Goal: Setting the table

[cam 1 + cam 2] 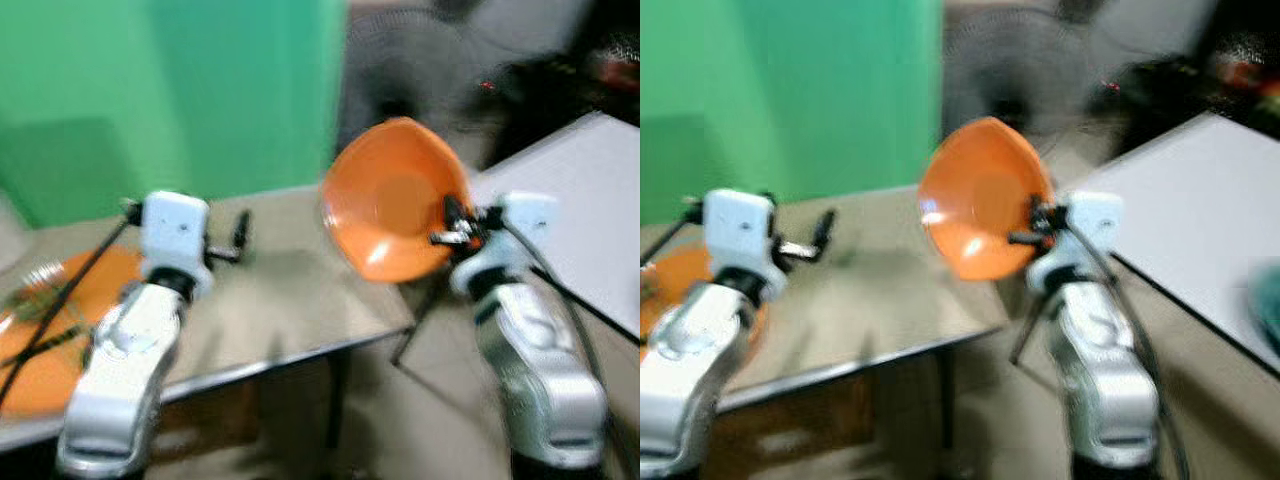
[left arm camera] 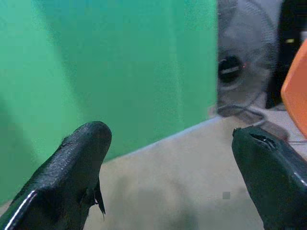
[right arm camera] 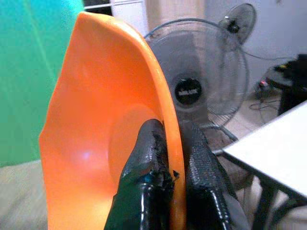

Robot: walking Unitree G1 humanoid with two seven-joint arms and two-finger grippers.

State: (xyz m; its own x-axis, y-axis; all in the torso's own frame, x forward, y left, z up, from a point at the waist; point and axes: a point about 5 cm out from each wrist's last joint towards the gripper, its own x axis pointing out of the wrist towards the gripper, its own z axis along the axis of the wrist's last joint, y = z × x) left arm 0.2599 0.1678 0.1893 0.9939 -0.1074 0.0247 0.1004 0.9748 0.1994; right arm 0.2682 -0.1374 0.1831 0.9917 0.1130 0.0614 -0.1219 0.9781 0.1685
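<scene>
The two eye views look forward and down from the head onto the beige table (image 1: 300, 300), both blurred, taking in both arms, the green screen (image 1: 170, 90) behind the table and the white table (image 1: 590, 200) beside it. The left wrist view looks low across the beige table toward the green screen, with a standing fan (image 2: 244, 67) past the table's end. The right wrist view sits very close to the orange bowl (image 3: 105, 134), facing the same fan (image 3: 196, 81); the bowl and screen also show in both eye views.
</scene>
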